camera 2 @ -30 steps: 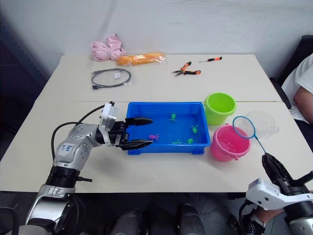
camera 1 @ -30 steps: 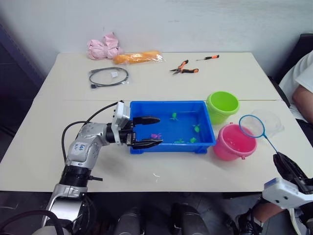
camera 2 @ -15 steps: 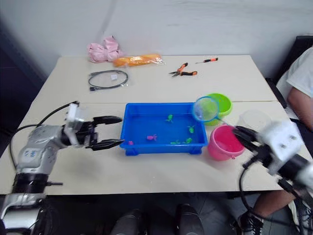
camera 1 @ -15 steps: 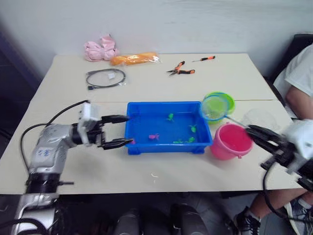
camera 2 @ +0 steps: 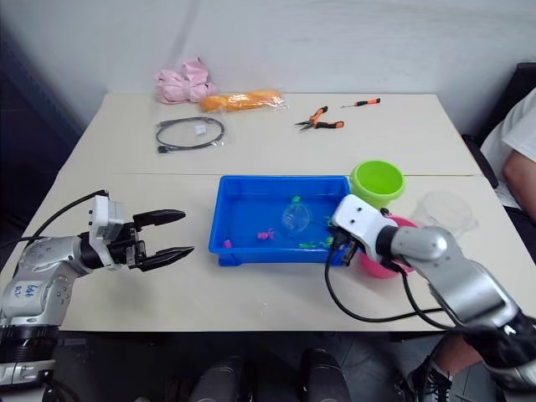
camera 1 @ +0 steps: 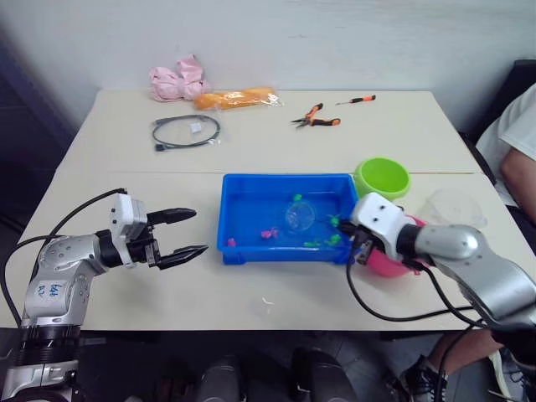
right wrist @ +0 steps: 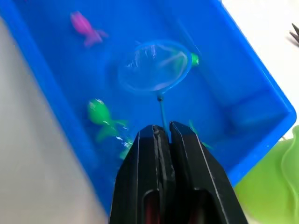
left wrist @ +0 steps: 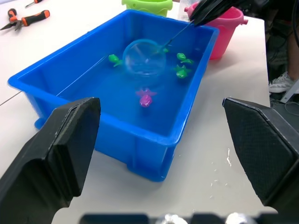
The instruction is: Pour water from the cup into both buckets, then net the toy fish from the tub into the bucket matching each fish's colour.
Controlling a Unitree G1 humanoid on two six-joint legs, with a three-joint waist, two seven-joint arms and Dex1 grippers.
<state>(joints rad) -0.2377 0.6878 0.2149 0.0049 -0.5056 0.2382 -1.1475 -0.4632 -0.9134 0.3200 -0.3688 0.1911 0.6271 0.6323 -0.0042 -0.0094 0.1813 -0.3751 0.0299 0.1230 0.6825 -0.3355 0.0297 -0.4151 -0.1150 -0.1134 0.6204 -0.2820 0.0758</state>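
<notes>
You see the blue tub (left wrist: 154, 154) across the middle of the frame, between the left gripper's (left wrist: 163, 154) 2 spread black fingers (left wrist: 56, 149) at the lower corners. The net (left wrist: 144, 58) dips its hoop into the tub, handle running up to the right gripper (left wrist: 212, 9) at upper right. A pink fish (left wrist: 145, 97) lies below the hoop, with 4 green fish (left wrist: 181, 71) around it. The pink bucket (left wrist: 224, 28) and green bucket (left wrist: 149, 5) stand behind.

Blue-rimmed net (right wrist: 154, 66) dips into the blue tub (camera 1: 251, 249) among tiny fish (left wrist: 145, 97) — green bucket (camera 1: 381, 177) just beyond.
</notes>
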